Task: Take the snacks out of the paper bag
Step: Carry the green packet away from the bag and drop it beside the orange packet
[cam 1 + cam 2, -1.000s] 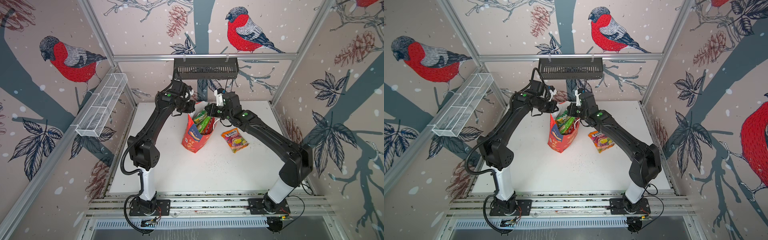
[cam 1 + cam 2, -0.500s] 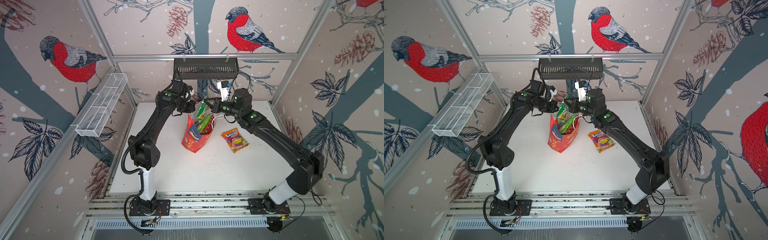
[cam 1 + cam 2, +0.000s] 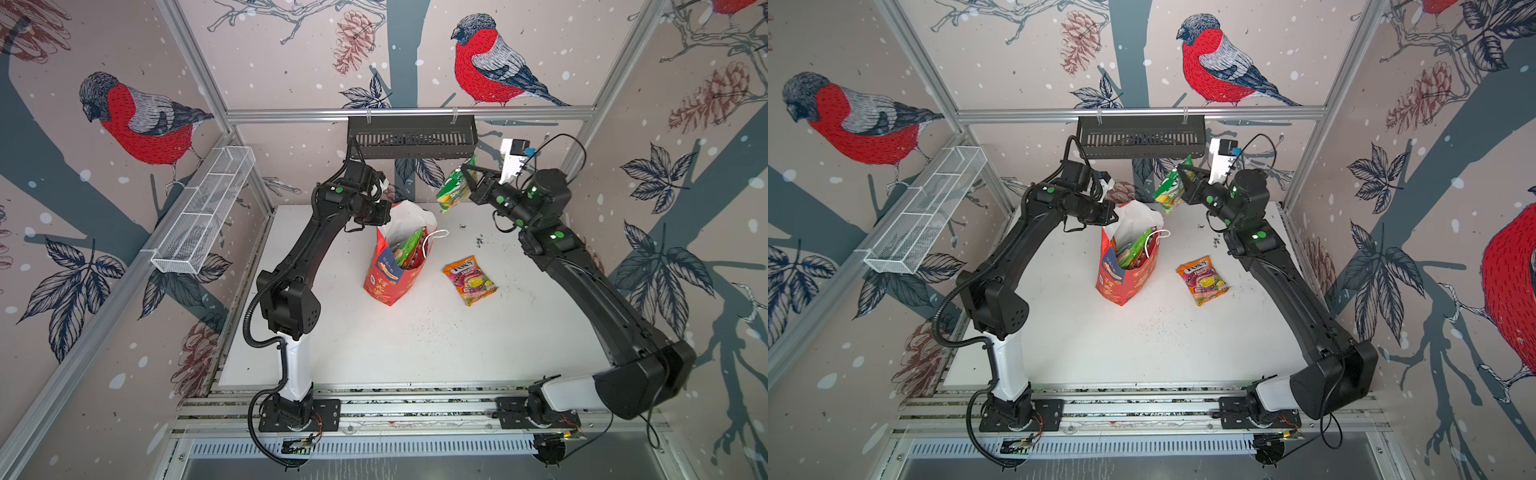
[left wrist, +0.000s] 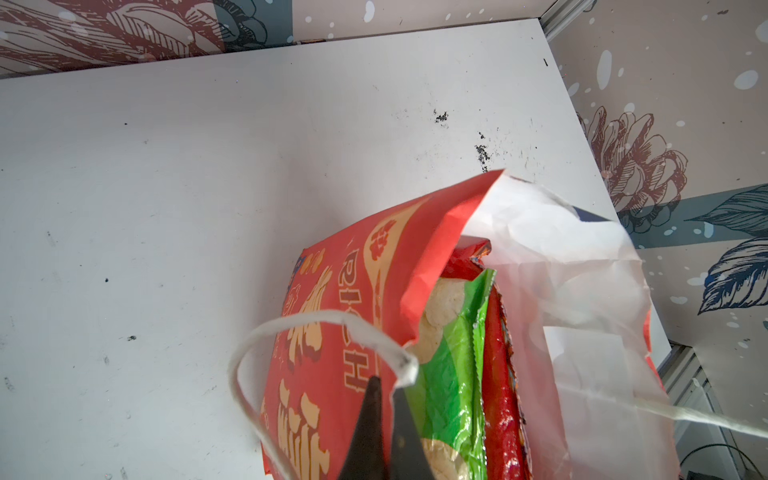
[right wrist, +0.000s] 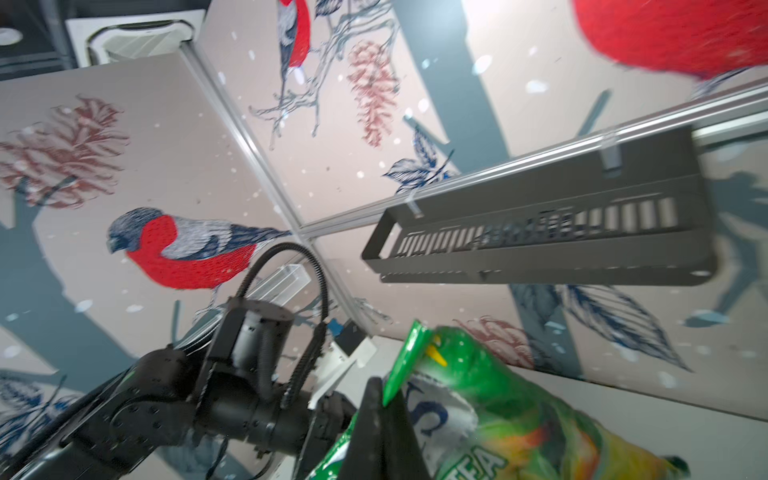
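Enclosure: We find a white table (image 3: 415, 345) with dark specks, walled by panels printed with red-breasted birds.
Paper bag: The paper bag (image 3: 390, 270) stands upright near the table's middle, mouth open and white lining showing. One cord handle (image 4: 311, 328) loops out over its printed wall.
Left gripper: The left gripper (image 4: 384, 388) has its fingers together on the bag's rim beside that handle. We read this as a steadying hold.
Right gripper: The right gripper (image 5: 383, 397) is clamped on the top seam of a green packet (image 3: 453, 191). It holds the packet in the air above and beyond the bag, clear of its mouth.
Fox's packet: The Fox's packet (image 3: 469, 280) lies flat on the table just beside the bag, on the right arm's side.
Bag contents: A green chip bag (image 4: 453, 374) and a red packet (image 4: 498, 395) stand on edge inside the bag.
Packet handling: We judge the packets light, puffy, glossy and slippery, with contents that crush. The crimped top seam is the sound place to pinch, since a grip on the belly would likely slide.
Bag handling: The bag is thin, creased paper. We expect it to lift or tip if a packet snags, so it wants holding at the rim.
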You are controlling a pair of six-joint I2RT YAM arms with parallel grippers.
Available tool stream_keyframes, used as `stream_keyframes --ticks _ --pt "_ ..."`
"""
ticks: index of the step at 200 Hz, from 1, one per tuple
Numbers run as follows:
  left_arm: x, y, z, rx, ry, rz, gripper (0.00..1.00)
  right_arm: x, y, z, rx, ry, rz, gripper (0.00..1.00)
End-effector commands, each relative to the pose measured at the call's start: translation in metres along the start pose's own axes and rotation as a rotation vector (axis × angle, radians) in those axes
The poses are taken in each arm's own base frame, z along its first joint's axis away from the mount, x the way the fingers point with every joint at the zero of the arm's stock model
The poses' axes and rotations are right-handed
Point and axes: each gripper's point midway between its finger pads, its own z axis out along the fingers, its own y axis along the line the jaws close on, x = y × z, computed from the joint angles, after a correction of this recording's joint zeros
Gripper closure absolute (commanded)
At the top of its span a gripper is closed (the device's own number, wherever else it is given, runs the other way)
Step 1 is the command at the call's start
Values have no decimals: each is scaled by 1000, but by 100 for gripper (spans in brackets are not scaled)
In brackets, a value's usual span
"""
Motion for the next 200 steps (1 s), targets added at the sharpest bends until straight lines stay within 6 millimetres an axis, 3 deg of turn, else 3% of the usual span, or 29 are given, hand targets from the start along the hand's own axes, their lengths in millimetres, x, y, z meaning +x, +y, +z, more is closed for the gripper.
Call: stream_keyframes --ticks 1,30,64,87,143,200 --pt "-9 -1 0 5 -30 12 100 -4 -44 -19 206 -8 -42 97" --pt "-11 0 0 -1 -40 24 100 27 -114 -52 482 87 -6 97" --pt "-12 2 1 -12 -42 33 100 88 -189 -96 817 256 81 97" --pt "-12 3 3 -14 -41 37 100 129 -225 -117 965 383 123 97" --pt "-17 4 0 -51 -58 71 100 188 -274 -131 1155 606 135 98" --pt "-19 -1 -2 -65 -75 104 100 238 -300 -99 1102 737 175 96"
